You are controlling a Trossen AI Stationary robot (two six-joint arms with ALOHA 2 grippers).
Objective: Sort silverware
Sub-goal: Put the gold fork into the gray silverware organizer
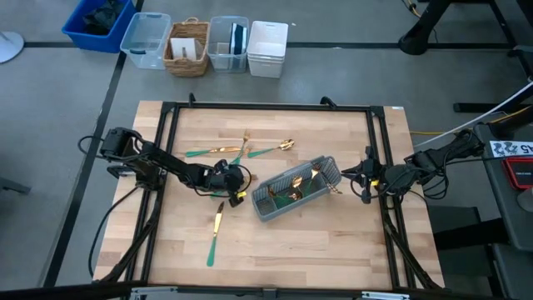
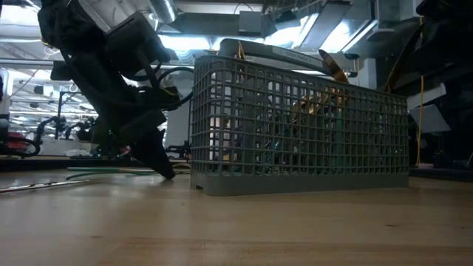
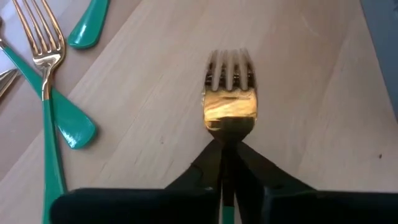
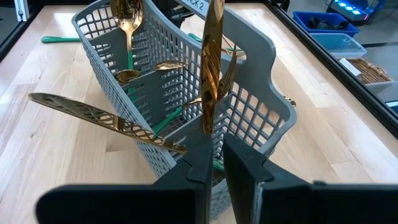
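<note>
Gold and teal pieces done: several spoons and a knife already stand or lean in the grey caddy (image 1: 296, 190), which sits tilted near the middle of the table (image 1: 333, 250); a spoon (image 4: 129, 25) shows upright in a far compartment.
Pieces left: a knife, two forks (image 1: 243, 147) and a spoon (image 1: 275, 149) lie together on the wood beyond the caddy, and one knife (image 1: 216, 233) lies alone nearer the front edge. By my estimate the job is about half done.
Left gripper (image 3: 225, 163): low over the table just beside the caddy's end, fingers clenched on a fork (image 3: 230, 93) by its neck, tines pointing forward, the fork close to the wood.
Left arm pose: stretched from the left edge toward the centre, wrist angled down.
Right gripper (image 4: 213, 155): at the caddy's right end, fingers slightly apart and empty, just short of a gold knife (image 4: 211, 62) standing upright.
Right arm pose: reaching in level from the right edge.
</note>
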